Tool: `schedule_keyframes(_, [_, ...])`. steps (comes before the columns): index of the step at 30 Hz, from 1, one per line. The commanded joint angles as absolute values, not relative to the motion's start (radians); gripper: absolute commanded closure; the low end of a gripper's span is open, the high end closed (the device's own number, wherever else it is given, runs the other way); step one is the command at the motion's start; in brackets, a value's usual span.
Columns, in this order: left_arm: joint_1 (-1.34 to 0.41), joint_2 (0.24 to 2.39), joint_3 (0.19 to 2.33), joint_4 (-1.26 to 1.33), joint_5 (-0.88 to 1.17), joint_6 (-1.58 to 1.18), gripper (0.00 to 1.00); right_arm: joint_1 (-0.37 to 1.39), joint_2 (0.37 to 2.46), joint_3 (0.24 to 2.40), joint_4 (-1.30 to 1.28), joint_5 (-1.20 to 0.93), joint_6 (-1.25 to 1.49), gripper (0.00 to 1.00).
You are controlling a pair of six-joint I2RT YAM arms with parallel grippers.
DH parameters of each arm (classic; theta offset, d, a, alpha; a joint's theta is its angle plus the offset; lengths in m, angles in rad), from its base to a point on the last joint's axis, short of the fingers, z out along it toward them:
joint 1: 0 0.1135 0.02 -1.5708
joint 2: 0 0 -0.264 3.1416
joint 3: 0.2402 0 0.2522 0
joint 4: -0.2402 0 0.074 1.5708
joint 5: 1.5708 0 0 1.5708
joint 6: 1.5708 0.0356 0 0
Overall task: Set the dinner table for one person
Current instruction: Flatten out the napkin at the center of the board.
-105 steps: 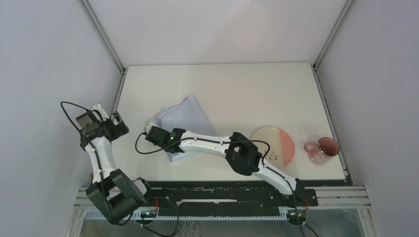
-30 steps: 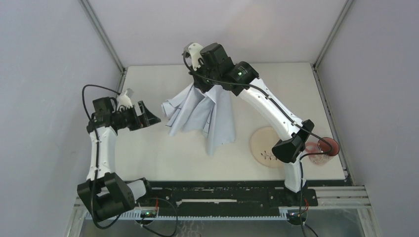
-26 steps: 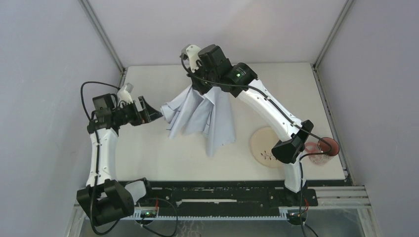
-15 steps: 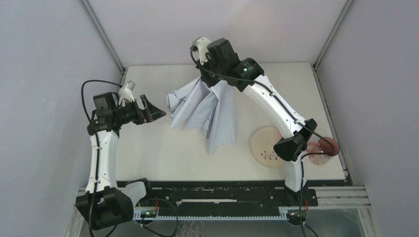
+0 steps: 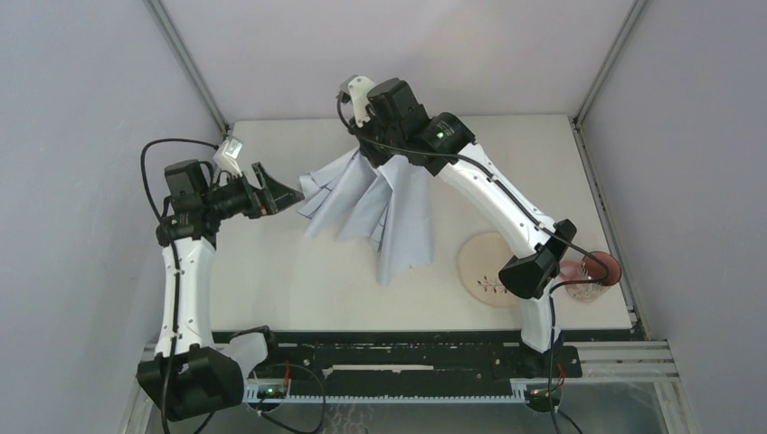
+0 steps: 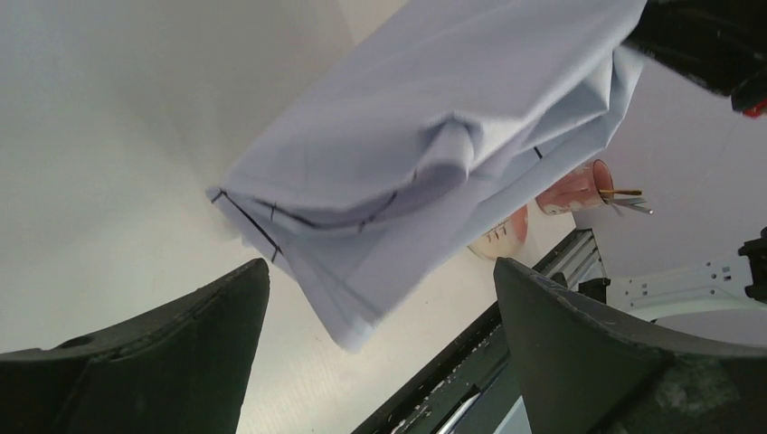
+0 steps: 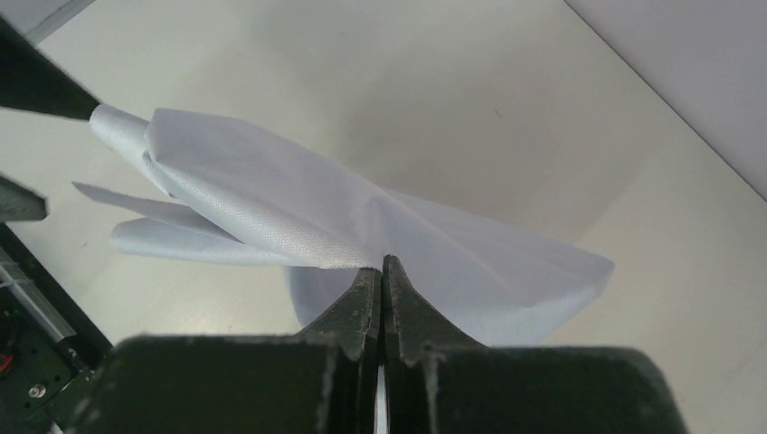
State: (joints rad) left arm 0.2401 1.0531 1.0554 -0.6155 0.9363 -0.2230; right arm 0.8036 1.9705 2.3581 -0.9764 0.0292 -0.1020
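Note:
My right gripper [image 5: 366,149] is shut on the top of a pale-blue cloth with black grid lines [image 5: 380,208] and holds it high over the cream-white dinner table [image 5: 298,289]. The cloth hangs in folds with its lower corners free. In the right wrist view the jaws [image 7: 382,267] are pressed together on the cloth [image 7: 271,199]. My left gripper [image 5: 288,194] is open at the cloth's left corner. In the left wrist view the cloth [image 6: 434,154] hangs just ahead of the wide-open gripper [image 6: 380,316], and nothing lies between its fingers.
A cream and pink plate [image 5: 479,262] lies at the front right, partly behind my right arm. A pink mug [image 5: 592,276] stands to its right near the table's edge; in the left wrist view thin items stick out of the mug [image 6: 574,190]. Grey walls enclose the table.
The cloth, flat on the table 3.5 s ago, now hangs from my raised right gripper. In the last second my left gripper rose toward the cloth's left corner.

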Motion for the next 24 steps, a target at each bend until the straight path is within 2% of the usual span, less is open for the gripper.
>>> schedule_keyframes(1, [0.232, 1.076, 1.139, -0.532, 0.948, -0.269, 0.02, 0.850, 1.899, 2.354, -0.919, 0.049, -0.112, 1.00])
schedule_keyframes(8, [0.219, 1.049, 1.135, -0.440, 0.937, -0.355, 0.02, 0.863, 1.876, 2.334, -0.910, 0.065, -0.122, 1.00])
schedule_keyframes(10, [0.215, 1.032, 1.128, -0.419, 0.933, -0.372, 0.05, 0.864, 1.873, 2.334, -0.912, 0.065, -0.121, 1.00])
schedule_keyframes(19, [0.203, 1.012, 1.089, -0.425, 1.008, -0.415, 0.08, 0.844, 1.871, 2.337, -0.910, 0.059, -0.121, 1.00])
schedule_keyframes(22, [0.194, 1.016, 1.071, -0.412, 1.022, -0.438, 0.18, 0.844, 1.873, 2.346, -0.907, 0.061, -0.124, 1.00])
schedule_keyframes(24, [0.182, 1.017, 1.069, -0.413, 1.010, -0.429, 0.18, 0.843, 1.874, 2.352, -0.908, 0.061, -0.126, 1.00])
